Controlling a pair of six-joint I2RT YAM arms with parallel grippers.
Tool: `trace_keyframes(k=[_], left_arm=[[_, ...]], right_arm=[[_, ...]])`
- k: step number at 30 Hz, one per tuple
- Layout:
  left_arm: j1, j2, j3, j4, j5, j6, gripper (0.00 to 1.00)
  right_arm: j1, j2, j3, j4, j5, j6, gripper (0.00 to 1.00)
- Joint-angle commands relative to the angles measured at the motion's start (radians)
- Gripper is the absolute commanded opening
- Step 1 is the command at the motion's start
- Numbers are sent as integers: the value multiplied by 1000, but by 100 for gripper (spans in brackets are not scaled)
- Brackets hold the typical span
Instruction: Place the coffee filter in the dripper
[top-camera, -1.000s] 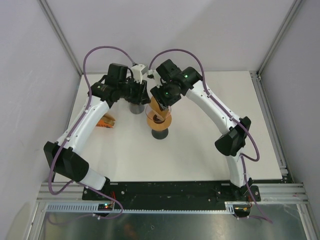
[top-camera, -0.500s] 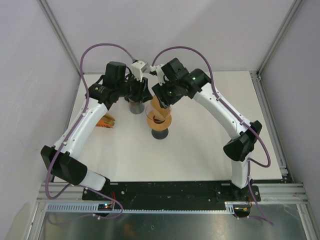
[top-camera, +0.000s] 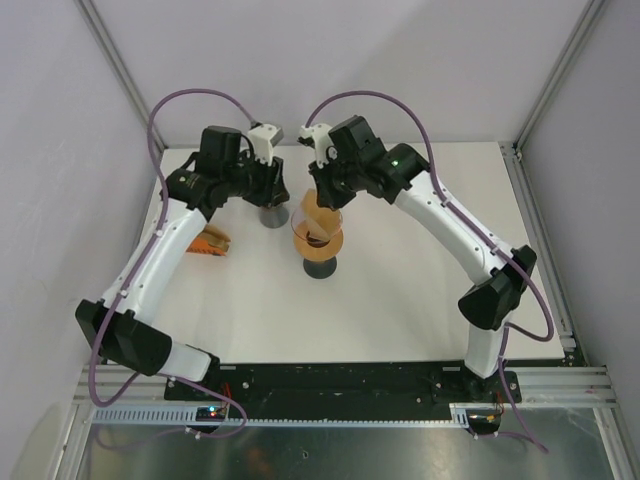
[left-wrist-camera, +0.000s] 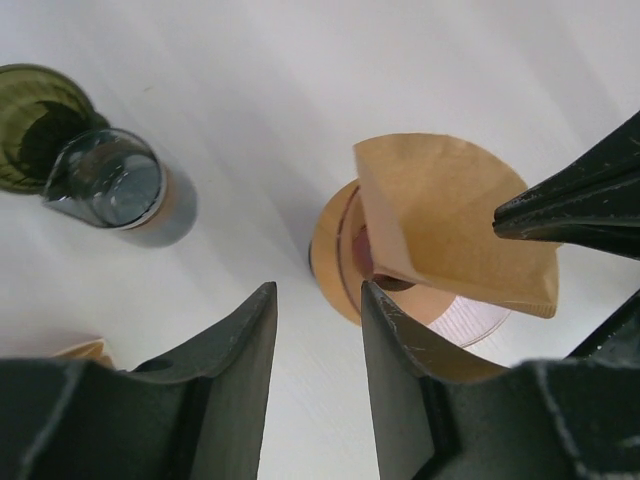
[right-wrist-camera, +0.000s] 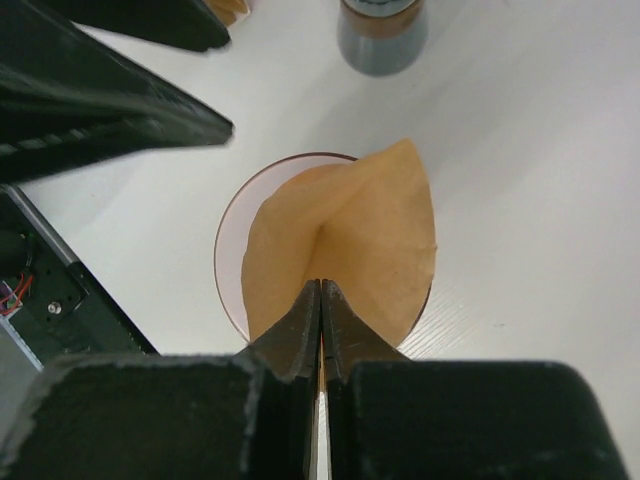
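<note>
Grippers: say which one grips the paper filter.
Neither: the right gripper is shut but empty, above the coffee filter in the dripper; the left gripper is open and empty.

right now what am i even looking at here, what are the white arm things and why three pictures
These are two white robot arms, left arm and right arm, bolted to a white table. One picture looks down from above; the other two come from a camera on each wrist, so the dark shapes there are the arms' own fingers. The right gripper is shut but empty, above a brown paper coffee filter that sits in the amber see-through dripper. The left gripper is open, holding nothing. A grey cylindrical container stands nearby.
</note>
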Motion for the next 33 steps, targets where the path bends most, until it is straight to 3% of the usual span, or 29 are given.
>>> trace_keyframes(k=[1, 13, 24, 33], left_arm=[[60, -60, -19, -2, -16, 17, 44], [167, -62, -70, -3, 60, 2, 45], [207, -64, -80, -1, 76, 3, 45], [209, -57, -80, 0, 91, 5, 46]], right_arm=[[2, 20, -23, 24, -38, 16, 0], [51, 91, -38, 16, -21, 13, 0], [129, 232, 62, -125, 247, -41, 0], [135, 269, 49, -143, 282, -46, 0]])
